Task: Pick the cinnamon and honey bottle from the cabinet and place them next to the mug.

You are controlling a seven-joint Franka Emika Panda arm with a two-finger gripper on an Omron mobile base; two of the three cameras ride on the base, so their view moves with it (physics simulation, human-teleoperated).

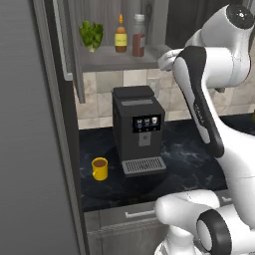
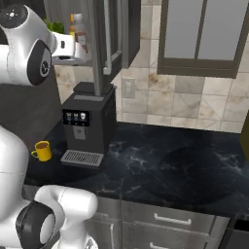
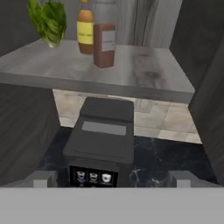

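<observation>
Yellow mug (image 1: 99, 169) holds brown liquid; cinnamon (image 3: 104, 45) jar looks partly full.

The scene is viewed from three cameras. From behind the arm on its left, the counter (image 1: 199, 164) and the coffee machine (image 1: 138, 130) are looked down upon, with the open cabinet (image 1: 119, 59) seen higher up. From behind on the right, the same coffee machine (image 2: 87, 127), counter (image 2: 170, 160) and mug (image 2: 42, 151) are taken in at a similar distance, along with a window (image 2: 204, 34). From the hand, the cabinet shelf (image 3: 131, 72) is faced closely and the coffee machine (image 3: 103, 140) is overlooked from above.
</observation>
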